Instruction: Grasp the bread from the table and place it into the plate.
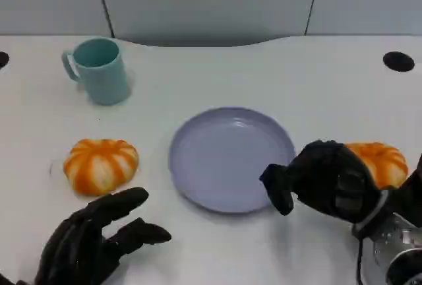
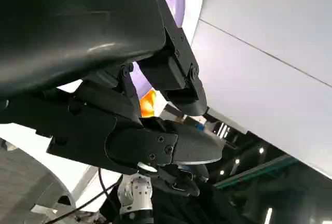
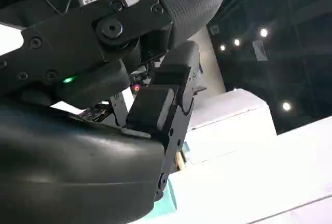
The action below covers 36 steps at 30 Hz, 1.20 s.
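Bread sits in two places on the white table: one round orange-and-white striped bun lies to the left of the plate, well apart from its rim, and a second bun lies well apart from the plate's right edge, partly hidden behind the right hand. Both buns are domed and nearly round, so neither has a clear long axis (the left one reads only slightly wider than deep), and their stripes run out from the top centre like a pumpkin's ribs.

The lavender plate rests at the middle of the table with nothing in it. The right hand hovers at the plate's right rim, its fingers curled inward with nothing seen in them; it covers the near-left part of the right bun, and whether it touches the bun cannot be told. The left hand is low at the near left, fingers spread apart and holding nothing, just short of the left bun.

A teal mug stands upright at the far left, handle pointing left.
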### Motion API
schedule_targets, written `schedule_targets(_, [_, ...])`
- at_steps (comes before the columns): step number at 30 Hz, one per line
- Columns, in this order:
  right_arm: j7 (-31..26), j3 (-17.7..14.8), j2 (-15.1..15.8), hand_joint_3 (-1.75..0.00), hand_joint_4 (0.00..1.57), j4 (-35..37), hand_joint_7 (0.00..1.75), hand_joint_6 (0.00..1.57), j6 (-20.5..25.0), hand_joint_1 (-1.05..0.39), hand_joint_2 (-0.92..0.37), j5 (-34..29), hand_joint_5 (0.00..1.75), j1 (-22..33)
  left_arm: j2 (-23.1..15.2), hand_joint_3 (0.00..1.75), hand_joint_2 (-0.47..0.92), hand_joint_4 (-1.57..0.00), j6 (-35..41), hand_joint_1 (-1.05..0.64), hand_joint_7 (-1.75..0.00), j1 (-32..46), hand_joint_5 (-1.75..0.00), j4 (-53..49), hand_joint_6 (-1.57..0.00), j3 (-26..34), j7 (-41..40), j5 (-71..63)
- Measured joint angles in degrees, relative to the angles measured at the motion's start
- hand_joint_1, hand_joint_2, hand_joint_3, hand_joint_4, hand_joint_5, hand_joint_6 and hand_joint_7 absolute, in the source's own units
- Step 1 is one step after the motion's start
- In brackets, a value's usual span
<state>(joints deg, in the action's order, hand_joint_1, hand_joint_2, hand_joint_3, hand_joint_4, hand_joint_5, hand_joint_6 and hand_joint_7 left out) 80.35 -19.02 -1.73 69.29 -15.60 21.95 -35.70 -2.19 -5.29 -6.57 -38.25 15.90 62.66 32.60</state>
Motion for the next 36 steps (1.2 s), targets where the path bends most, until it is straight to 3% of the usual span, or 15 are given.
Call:
schedule_targets(12, [0.06, 0.02, 0.00, 0.00, 0.61, 0.02, 0.01, 1.17, 0.08, -0.45, -0.91, 0.02, 1.74, -0.34, -0.15, 0.28, 0.92, -0.73, -0.69, -0.82, -0.01, -0.51, -0.78, -0.30, -0.93, 0.01, 0.04, -0.10])
schedule_targets(16, [-0.24, 0.06, 0.04, 0.00, 0.63, 0.01, 0.01, 1.18, 0.07, -0.45, -0.91, -0.06, 1.73, -0.34, -0.01, 0.24, 0.92, -0.73, -5.77, -0.81, 0.00, -0.52, -0.78, 0.79, -0.93, -0.04, -0.56, -1.54])
schedule_targets(22, [-0.64, 0.00, 0.35, 0.00, 0.62, 0.31, 0.01, 1.18, 0.16, -0.44, -0.90, -0.10, 1.71, -0.41, 0.62, 0.15, 0.92, -0.73, -7.68, -0.80, 0.00, -0.88, -0.78, 10.28, -0.93, 1.00, -4.58, -0.68])
schedule_targets(23, [-0.65, -0.02, 0.34, -0.01, 0.61, 0.39, 0.01, 1.18, 0.23, -0.42, -0.91, -0.09, 1.70, -0.41, 0.56, 0.10, 0.91, -0.72, -7.64, -0.74, -0.01, -1.01, -0.78, 11.93, -0.91, 1.14, -5.69, -0.62])
schedule_targets(26, [-0.70, -0.50, -0.01, -0.01, 0.62, 0.50, 0.01, 1.18, 0.15, -0.41, -0.92, 0.12, 1.70, -0.41, -1.23, 0.02, 0.91, -0.65, -17.33, -0.65, 0.00, -2.56, -0.64, 12.65, -0.83, 0.73, -10.25, -8.28])
schedule_targets(30, [-0.85, -0.86, -0.44, 0.00, 0.61, 0.84, 0.01, 1.18, 0.07, -0.41, -0.92, 0.16, 1.70, -0.43, -6.79, 0.00, 0.91, -0.61, -33.55, -0.62, 0.00, -7.05, -0.52, 11.20, -0.76, -0.88, -19.29, -23.09])
schedule_targets(31, [-0.86, -0.94, -0.47, 0.00, 0.61, 0.97, 0.01, 1.18, 0.07, -0.41, -0.92, 0.16, 1.71, -0.43, -7.80, 0.00, 0.91, -0.61, -35.48, -0.62, 0.00, -7.90, -0.52, 10.54, -0.75, -1.26, -20.88, -24.68])
schedule_targets(32, [-0.87, -1.03, -0.46, 0.00, 0.60, 1.10, 0.01, 1.18, 0.08, -0.40, -0.92, 0.16, 1.70, -0.42, -8.36, 0.03, 0.92, -0.50, -36.72, -0.67, 0.00, -8.45, -0.44, 9.80, -0.64, -1.64, -22.17, -25.50])
schedule_targets(36, [-0.97, -1.34, -0.69, 0.00, 0.61, 1.28, 0.01, 1.18, -0.01, -0.41, -0.92, 0.15, 1.69, -0.48, -12.35, 0.12, 0.92, -0.29, -40.09, -0.77, 0.00, -12.65, -0.28, -0.05, -0.41, -5.64, -31.75, -37.35])
